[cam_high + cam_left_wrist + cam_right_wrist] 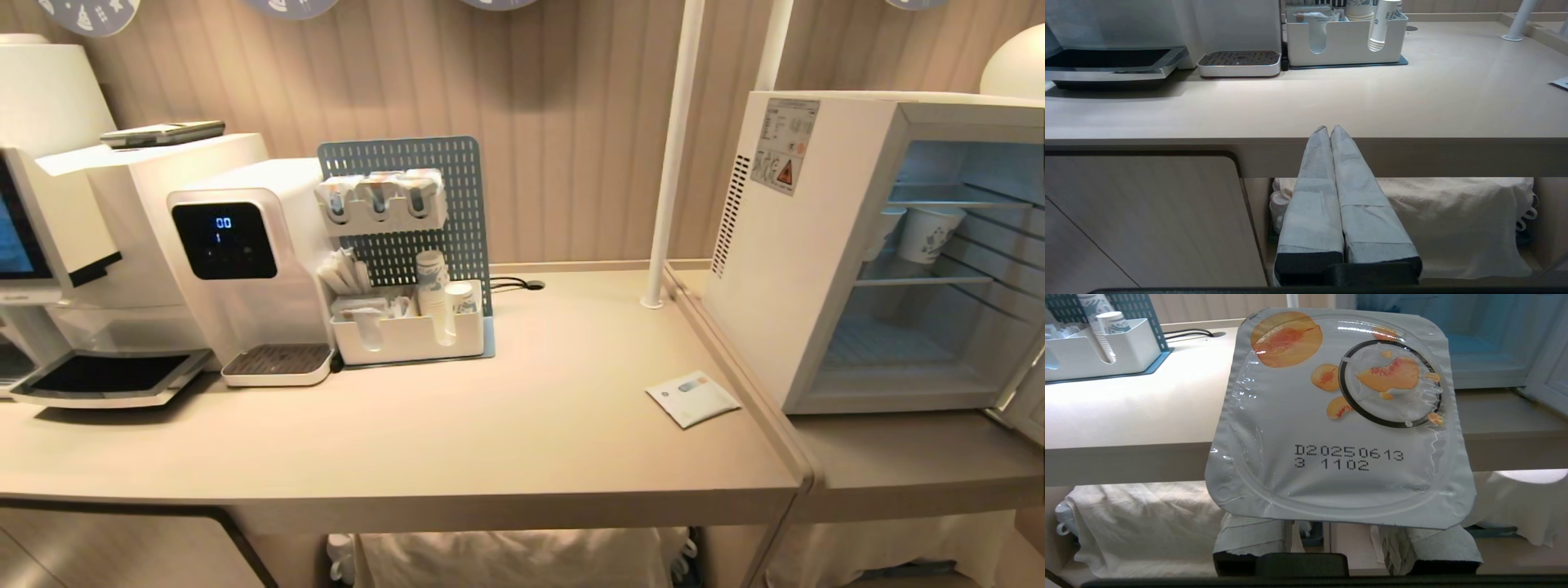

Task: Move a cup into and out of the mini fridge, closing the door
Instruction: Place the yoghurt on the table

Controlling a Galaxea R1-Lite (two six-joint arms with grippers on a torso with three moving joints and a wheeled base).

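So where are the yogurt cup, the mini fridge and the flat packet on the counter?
yogurt cup (1339, 416): right wrist view, on its foil top.
mini fridge (784, 269): head view, on its white side wall.
flat packet (692, 398): head view, on its middle.

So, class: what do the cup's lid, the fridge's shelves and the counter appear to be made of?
The cup's lid: thin glossy foil, judging by its crinkles and glare. The mini fridge shelves: probably coated wire, thin pale bars. The counter: matte beige laminate or wood-look board, with faint grain.

left tool: grey tape-wrapped fingers | right tool: same wrap, black base
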